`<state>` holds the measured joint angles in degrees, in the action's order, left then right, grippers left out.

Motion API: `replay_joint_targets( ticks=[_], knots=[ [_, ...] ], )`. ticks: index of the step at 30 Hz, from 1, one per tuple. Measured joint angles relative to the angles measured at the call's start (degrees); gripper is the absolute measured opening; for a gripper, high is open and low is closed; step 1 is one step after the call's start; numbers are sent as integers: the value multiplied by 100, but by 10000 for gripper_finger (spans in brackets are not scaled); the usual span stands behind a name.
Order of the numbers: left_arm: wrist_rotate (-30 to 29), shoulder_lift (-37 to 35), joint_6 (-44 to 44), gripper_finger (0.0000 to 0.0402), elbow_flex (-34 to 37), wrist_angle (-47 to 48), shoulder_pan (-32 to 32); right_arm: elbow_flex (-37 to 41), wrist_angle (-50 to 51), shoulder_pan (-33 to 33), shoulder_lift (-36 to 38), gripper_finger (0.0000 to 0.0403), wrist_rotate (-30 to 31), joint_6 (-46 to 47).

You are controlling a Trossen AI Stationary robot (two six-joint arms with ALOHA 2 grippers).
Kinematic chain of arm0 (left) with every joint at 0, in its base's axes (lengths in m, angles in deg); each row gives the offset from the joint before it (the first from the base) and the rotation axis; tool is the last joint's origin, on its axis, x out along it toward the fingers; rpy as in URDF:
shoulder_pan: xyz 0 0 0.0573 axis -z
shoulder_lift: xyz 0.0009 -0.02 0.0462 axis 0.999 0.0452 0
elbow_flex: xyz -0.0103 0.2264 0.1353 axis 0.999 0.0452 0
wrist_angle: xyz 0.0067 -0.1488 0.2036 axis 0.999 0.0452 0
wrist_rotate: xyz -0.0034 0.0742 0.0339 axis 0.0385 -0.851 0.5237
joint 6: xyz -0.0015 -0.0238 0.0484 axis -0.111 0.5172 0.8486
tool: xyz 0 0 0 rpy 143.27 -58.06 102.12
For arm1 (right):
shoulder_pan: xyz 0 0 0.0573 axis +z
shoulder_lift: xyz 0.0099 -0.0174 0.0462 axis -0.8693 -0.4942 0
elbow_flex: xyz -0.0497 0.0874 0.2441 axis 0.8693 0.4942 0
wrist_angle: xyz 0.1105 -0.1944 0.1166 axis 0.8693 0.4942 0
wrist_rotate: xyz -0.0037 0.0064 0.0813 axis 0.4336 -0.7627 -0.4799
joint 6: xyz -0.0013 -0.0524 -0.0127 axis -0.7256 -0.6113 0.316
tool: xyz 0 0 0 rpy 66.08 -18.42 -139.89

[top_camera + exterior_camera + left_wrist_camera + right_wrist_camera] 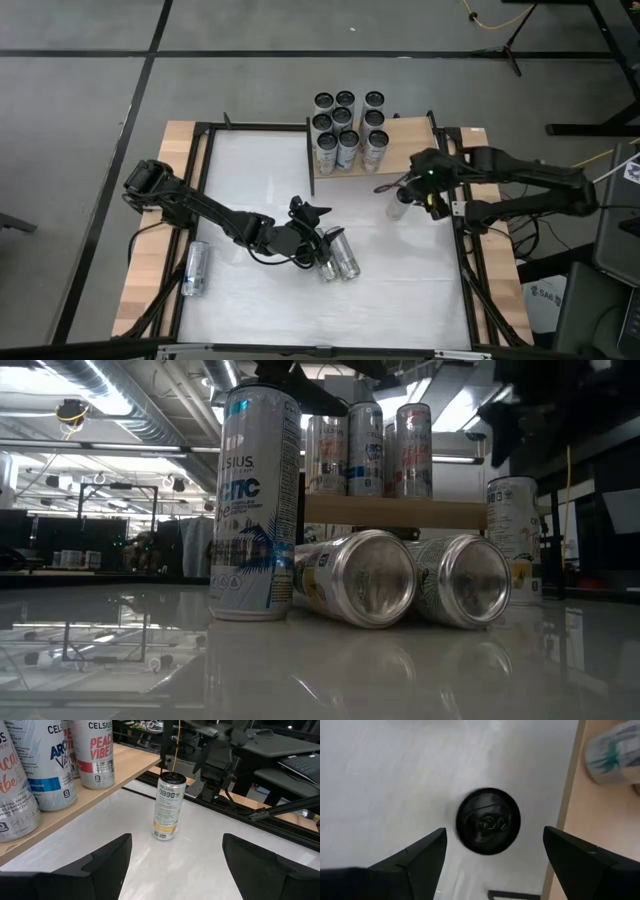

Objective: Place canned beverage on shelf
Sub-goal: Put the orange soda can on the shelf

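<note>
The right gripper (pixel 404 196) is hovering above an upright Celsius can (pixel 488 821) beside the shelf (pixel 405 140), jaws apart. It should be descending centred, then clamping. The left gripper (pixel 318 232) is waiting well away from the shelf, jaws apart.

Shelf cans (pixel 94 750) read "CELSIUS" — "PEACH VIBE", "ARCTIC VIBE"; the standing can (pixel 167 806) reads "CELSIUS".
</note>
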<state>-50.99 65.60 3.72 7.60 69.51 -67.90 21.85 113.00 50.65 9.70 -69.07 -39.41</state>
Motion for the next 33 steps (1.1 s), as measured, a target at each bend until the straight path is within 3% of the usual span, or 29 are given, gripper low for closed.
replay_joint_targets(
  ticks=[15, 33],
  knots=[
    [0, 0, -2, 306, 0, -1, -26, 395, -447, -924, -247, 321, -1144, -839],
    [0, 0, -2, 306, 0, 0, -44, 395, -541, -943, -838, 321, -1209, -909]
  ],
)
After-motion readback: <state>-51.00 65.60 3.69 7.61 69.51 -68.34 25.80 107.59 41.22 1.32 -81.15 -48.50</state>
